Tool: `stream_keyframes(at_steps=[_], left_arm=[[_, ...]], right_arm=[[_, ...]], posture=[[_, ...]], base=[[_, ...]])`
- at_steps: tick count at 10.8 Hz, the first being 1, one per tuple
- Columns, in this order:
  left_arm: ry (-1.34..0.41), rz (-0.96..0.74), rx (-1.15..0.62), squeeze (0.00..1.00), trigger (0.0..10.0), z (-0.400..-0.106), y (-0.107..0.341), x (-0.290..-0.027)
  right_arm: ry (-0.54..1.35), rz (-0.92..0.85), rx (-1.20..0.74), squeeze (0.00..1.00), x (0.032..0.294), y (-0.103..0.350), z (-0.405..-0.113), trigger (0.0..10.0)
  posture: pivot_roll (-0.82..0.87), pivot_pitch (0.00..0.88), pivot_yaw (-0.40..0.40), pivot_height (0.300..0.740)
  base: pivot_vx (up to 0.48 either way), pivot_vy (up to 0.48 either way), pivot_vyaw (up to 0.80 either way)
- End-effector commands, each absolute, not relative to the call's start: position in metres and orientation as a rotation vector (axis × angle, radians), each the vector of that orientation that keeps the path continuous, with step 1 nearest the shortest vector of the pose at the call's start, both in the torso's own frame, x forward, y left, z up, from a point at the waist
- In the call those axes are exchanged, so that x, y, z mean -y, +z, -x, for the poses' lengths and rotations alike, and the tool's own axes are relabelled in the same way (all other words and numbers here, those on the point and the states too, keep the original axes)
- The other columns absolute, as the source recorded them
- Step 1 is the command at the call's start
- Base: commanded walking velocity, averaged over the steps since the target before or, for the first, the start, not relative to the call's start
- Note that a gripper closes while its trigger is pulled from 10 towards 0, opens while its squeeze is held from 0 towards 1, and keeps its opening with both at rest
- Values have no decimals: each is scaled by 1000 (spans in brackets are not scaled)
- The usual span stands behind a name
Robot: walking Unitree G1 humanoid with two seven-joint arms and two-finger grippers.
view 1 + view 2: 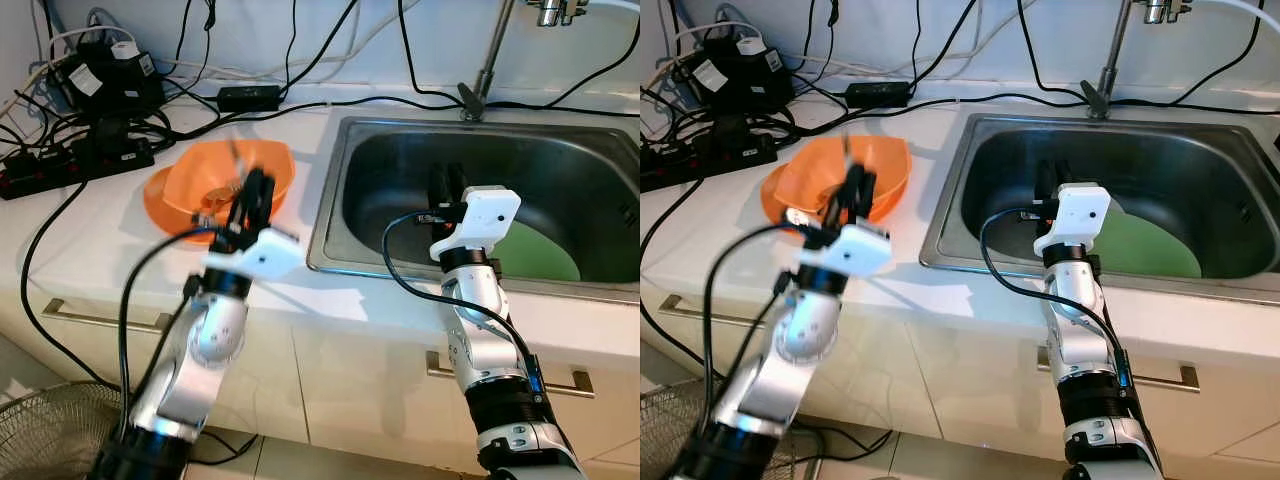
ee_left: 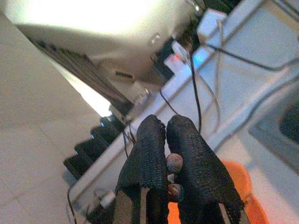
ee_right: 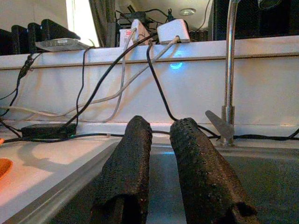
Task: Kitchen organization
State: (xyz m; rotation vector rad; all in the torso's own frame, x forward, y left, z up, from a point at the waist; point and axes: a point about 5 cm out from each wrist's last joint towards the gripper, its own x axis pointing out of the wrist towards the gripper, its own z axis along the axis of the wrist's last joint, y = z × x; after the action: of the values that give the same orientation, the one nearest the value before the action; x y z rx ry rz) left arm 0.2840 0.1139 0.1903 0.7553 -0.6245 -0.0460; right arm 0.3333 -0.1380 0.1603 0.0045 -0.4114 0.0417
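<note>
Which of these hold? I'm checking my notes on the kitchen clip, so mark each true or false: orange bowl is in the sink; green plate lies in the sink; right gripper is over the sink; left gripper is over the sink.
1. The orange bowl is in the sink. False: it stands on the counter beside the sink.
2. A green plate lies in the sink. True.
3. The right gripper is over the sink. True, fingers slightly apart.
4. The left gripper is over the sink. False: it is over the bowl, fingers together.
</note>
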Motion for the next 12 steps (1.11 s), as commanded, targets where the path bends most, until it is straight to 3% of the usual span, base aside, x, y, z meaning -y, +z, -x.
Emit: stream_keyframes(at_steps=[1, 3, 6, 7, 12], left_arm=[[-65, -748, 678, 0, 10000, -283, 204, -108], [-219, -641, 730, 0, 10000, -284, 224, -81], [-253, -190, 685, 0, 10000, -299, 257, -73], [-260, -121, 675, 0, 10000, -304, 263, -75], [-397, 148, 519, 0, 10000, -312, 255, -71]], right_arm=[[45, -4, 426, 0, 135, 162, -332, 10000], [44, 19, 422, 0, 134, 161, -333, 10000], [13, 68, 430, 0, 148, 167, -338, 10000], [18, 133, 450, 1000, 150, 170, -338, 10000], [84, 314, 463, 1000, 140, 167, -337, 10000]], posture=[[105, 0, 58, 740], [99, 0, 60, 740], [85, 0, 64, 740], [82, 0, 64, 740], [78, 0, 69, 740]], base=[[0, 0, 0], [0, 0, 0], [0, 0, 0], [0, 0, 0], [0, 0, 0]])
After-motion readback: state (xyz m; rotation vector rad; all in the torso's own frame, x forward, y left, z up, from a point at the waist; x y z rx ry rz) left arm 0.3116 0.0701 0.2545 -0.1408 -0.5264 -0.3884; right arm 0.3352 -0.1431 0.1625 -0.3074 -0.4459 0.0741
